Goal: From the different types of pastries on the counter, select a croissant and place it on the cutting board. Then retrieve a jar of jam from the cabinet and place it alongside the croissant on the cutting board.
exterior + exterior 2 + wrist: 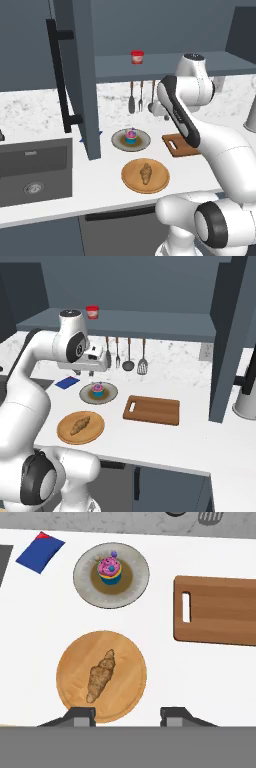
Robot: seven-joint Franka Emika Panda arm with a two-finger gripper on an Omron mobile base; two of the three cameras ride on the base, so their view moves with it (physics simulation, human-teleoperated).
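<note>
The golden-brown croissant (145, 172) (79, 424) (101, 676) lies on a round wooden plate (75, 657) near the counter's front edge. A pink-frosted cupcake (131, 135) (98, 389) (110, 570) stands on a grey plate (85, 577) behind it. To the right lies the bare wooden cutting board (180, 145) (152, 410) (220, 609). The red-lidded jar of jam (137, 57) (92, 312) sits on the open cabinet's shelf (165, 65). My gripper (90, 373) (127, 714) hangs high above the counter, pointing down, open and holding nothing. It is just in front of the croissant's plate in the hand view.
The cabinet door (80, 75) stands open over the counter, left of the plates. A dark sink (30, 170) is at the far left. Utensils (125, 356) hang on the back wall. A blue cloth (40, 551) lies left of the cupcake. A grey vessel (245, 401) stands at the right.
</note>
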